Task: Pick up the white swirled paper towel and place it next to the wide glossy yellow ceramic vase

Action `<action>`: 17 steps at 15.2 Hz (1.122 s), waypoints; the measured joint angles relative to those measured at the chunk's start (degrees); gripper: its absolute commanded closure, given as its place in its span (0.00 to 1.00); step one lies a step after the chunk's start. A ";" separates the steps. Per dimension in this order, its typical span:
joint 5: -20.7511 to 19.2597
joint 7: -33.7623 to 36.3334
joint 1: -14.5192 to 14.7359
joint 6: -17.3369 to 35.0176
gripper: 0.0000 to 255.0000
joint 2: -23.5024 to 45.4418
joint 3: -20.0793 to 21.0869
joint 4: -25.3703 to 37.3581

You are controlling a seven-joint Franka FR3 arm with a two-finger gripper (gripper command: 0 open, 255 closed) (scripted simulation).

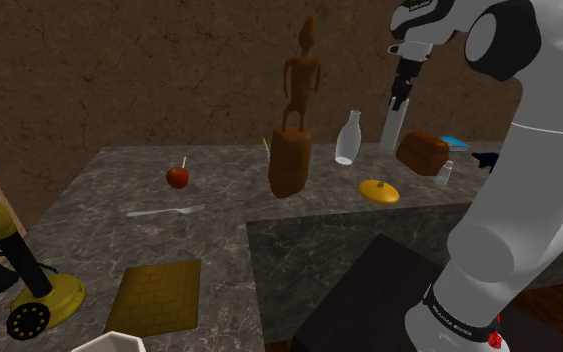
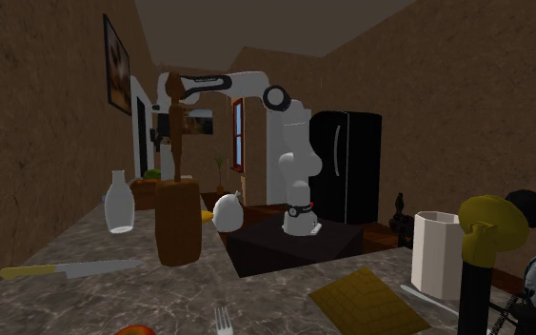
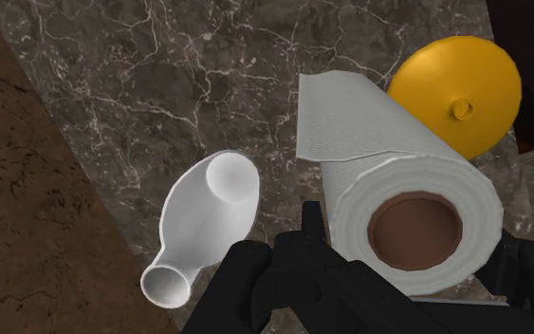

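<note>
Shoulder view, left to right: red apple (image 1: 177, 177), brown carved figure (image 1: 291, 130), white bottle (image 1: 346, 138) and yellow vase (image 1: 379, 191) on the marble desk (image 1: 89, 200). Pincer (image 3: 412, 237) is clenched around the white paper towel roll (image 3: 388, 142). The roll is upright between bottle and vase, near both. Cannot tell if it touches the desk.

The white paper towel roll (image 3: 397, 180) is showing a brown core; white veins (marble-like) are crossing the dark grey bench (image 3: 160, 76) beneath the wide yellow vase (image 3: 454, 85).
</note>
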 measured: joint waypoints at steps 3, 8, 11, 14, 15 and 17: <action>0.00 -0.04 0.17 2.25 1.00 -0.07 0.09 -2.30; 0.09 -0.36 0.32 6.21 1.00 -0.16 0.18 -6.35; 0.47 -0.73 0.25 8.36 1.00 0.37 0.23 -8.06; 0.61 -0.81 0.39 10.53 1.00 0.49 0.34 -10.12; 0.73 -0.94 0.38 11.37 1.00 0.61 0.37 -10.88; 0.96 -1.15 0.37 12.77 1.00 0.88 0.43 -12.05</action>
